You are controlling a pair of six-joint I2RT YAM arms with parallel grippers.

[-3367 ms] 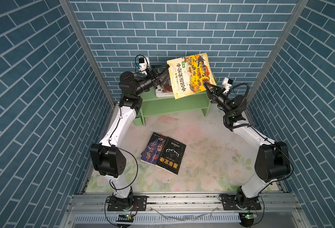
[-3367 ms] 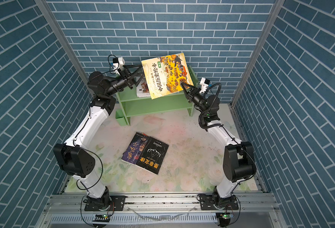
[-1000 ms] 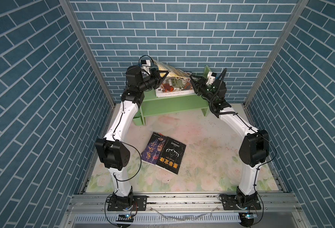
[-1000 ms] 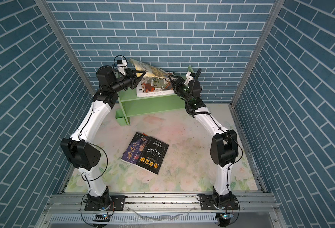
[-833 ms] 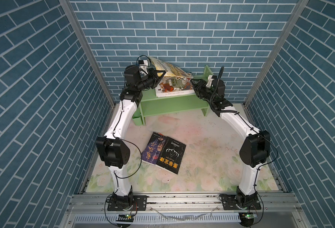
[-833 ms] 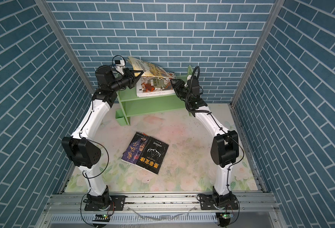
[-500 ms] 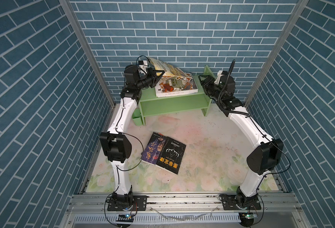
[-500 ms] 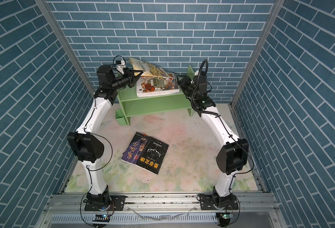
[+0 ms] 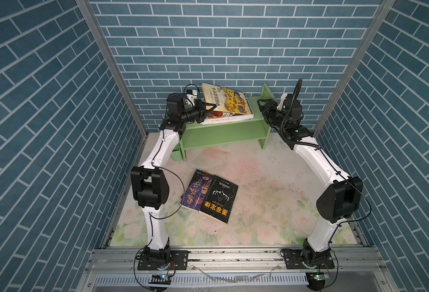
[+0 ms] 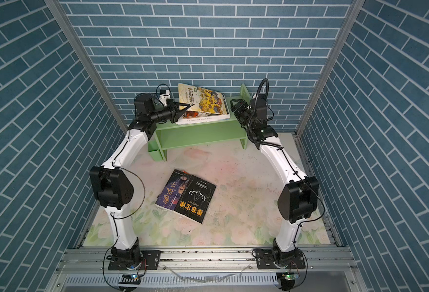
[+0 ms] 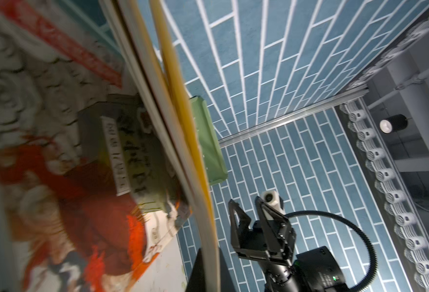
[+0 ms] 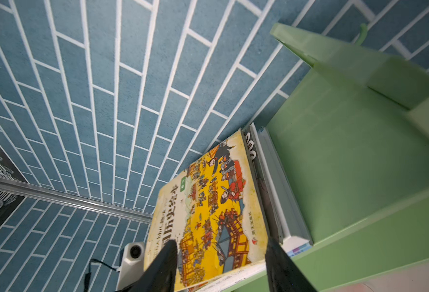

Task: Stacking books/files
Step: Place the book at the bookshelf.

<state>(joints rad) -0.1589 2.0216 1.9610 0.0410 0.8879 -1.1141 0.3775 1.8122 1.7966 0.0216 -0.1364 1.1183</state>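
1. The left gripper (image 9: 208, 111) is clamped on the yellow book (image 9: 227, 101). It grips the edge nearest its own arm, and the left wrist view shows that edge running down between the jaws.
2. The yellow book is tilted. Its gripped edge is raised and its far edge, toward the right gripper (image 12: 221, 244), lies low on the stack beneath.
3. Right under the held book lies the beast book (image 11: 69, 177), its red and green cover partly uncovered on the left gripper's side. Below that is a white book (image 9: 227, 119) with its spine facing the front.
4. The right gripper's jaws stand apart with nothing between them. In both top views it hangs just beyond the yellow book's low edge, not touching it.
5. In the right wrist view its fingers (image 12: 163, 263) frame the near corner of the yellow book.
6. The shelf (image 10: 200, 136) carries the stack on its top board, between the two grippers. Its upright end panel stands just beside the right gripper.
7. A small green bin (image 9: 176, 153) sits at the shelf's foot, below the left gripper. What is inside it cannot be made out.
8. The black book (image 10: 195, 199) and the purple book (image 10: 174, 189) lie flat on the worktop (image 9: 271, 202). They touch along one long edge, well below and in front of both grippers, between the arms.
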